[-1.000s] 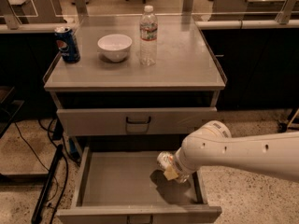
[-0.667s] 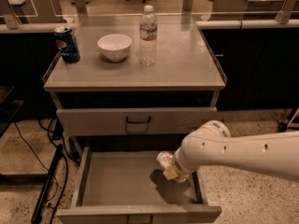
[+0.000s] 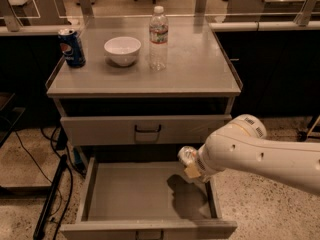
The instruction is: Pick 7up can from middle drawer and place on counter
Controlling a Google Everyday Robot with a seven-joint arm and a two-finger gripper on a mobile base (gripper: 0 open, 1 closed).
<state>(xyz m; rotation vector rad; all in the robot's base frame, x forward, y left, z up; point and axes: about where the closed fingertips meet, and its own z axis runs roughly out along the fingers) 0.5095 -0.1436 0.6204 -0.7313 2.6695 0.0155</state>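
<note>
The middle drawer (image 3: 125, 196) is pulled open below the cabinet, and its grey floor is bare apart from a shadow. My white arm reaches in from the right. My gripper (image 3: 192, 167) is at the drawer's right rear, mostly hidden by the arm. It holds a small silvery 7up can (image 3: 186, 155) above the drawer floor. The counter (image 3: 195, 69) is the pale grey cabinet top above.
On the counter stand a blue Pepsi can (image 3: 71, 47) at the left, a white bowl (image 3: 122, 50) and a clear water bottle (image 3: 158, 31). The top drawer front (image 3: 145, 130) is closed. Cables lie on the floor at the left.
The gripper with the can has risen a little and moved slightly right above the drawer floor. Everything on the counter is as before.
</note>
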